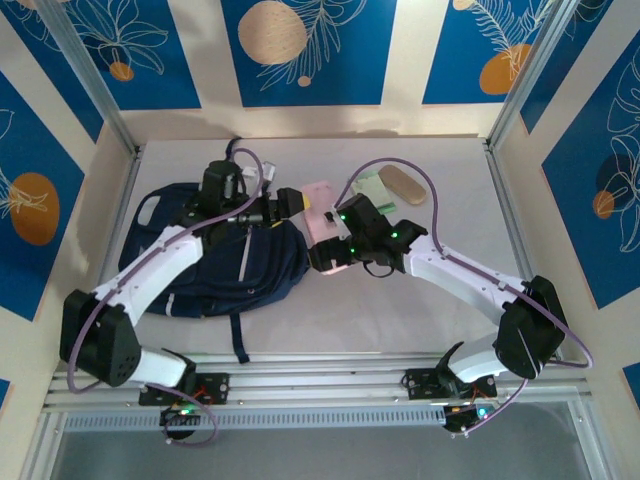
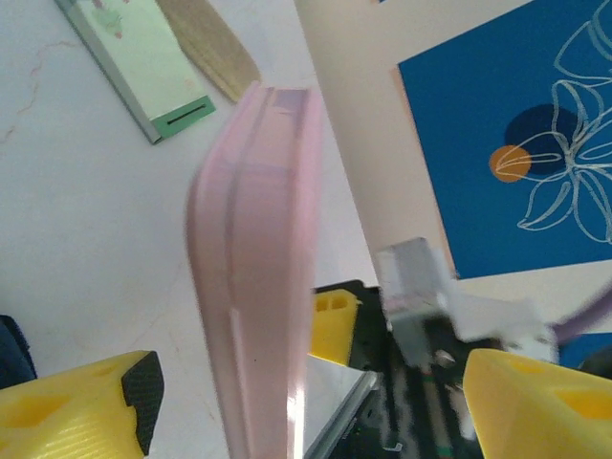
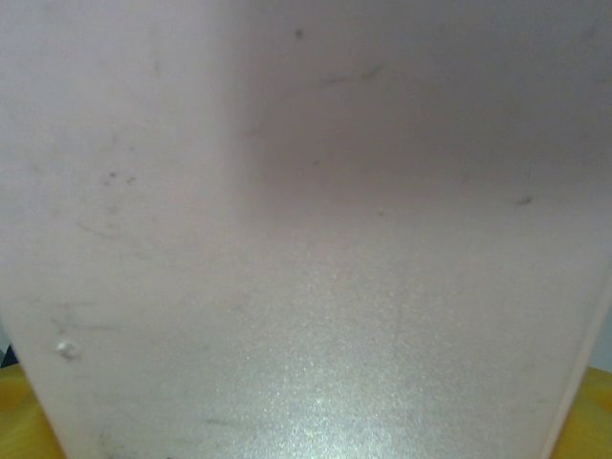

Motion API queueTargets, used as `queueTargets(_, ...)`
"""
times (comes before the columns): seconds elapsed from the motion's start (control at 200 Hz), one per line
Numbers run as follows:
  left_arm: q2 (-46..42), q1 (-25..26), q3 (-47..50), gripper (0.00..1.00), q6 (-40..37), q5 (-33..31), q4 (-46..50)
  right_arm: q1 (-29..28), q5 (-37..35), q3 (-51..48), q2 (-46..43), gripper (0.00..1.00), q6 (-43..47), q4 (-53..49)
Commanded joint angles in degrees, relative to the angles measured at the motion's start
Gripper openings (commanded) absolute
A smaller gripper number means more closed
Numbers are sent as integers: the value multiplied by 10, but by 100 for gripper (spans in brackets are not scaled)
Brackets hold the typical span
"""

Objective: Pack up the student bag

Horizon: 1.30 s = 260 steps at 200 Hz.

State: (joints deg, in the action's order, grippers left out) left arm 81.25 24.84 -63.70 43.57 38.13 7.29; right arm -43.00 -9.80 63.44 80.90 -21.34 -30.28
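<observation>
Top view
- bag: navy backpack lying flat on the white table, left of centre, straps trailing toward the near edge.
- left arm: reaches over the bag; left gripper is just past the bag's far right corner.
- pink case: just right of the bag, between the two grippers.
- right gripper: at the near side of the pink case.
- green notebook: on the table beyond the case, with a tan pouch just beside it on the right.

Left wrist view
- left gripper: released; the yellow fingers stand wide apart.
- pink case: on edge between those fingers, touching neither.
- right gripper's finger: yellow, right against the far side of the case.
- green notebook and tan pouch: flat on the table behind.

Right wrist view
- pink case: flat face close to the lens, lightly scuffed.
- right gripper: yellow fingertips at both lower corners, set wide and grasping the case by its edges.
</observation>
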Motion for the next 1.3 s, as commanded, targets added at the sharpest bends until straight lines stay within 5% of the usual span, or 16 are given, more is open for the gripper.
queueTargets(0.0, 30, 13, -29, 83, 5, 17, -14, -9, 23, 16, -21, 76, 10, 21)
queueTargets(0.275, 70, 29, -42, 71, 41, 21, -53, -20, 35, 10, -25, 76, 13, 27)
queueTargets(0.545, 75, 32, -39, 36, 64, 30, -84, -20, 22, 8, -22, 81, 8, 27)
queueTargets(0.745, 70, 32, -32, 32, 78, 31, -98, -21, -16, 13, -24, 100, -2, 15)
queueTargets(0.94, 67, 23, -6, 31, 136, 8, -141, -20, -44, -30, -90, 100, -41, 39)
queueTargets(1.1, 58, 0, 19, 31, 202, -31, -189, 14, -32, -108, -203, 99, -136, 88)
queueTargets(1.295, 54, -4, 38, 31, 290, -81, -261, 89, 88, -276, -308, 100, -457, 322)
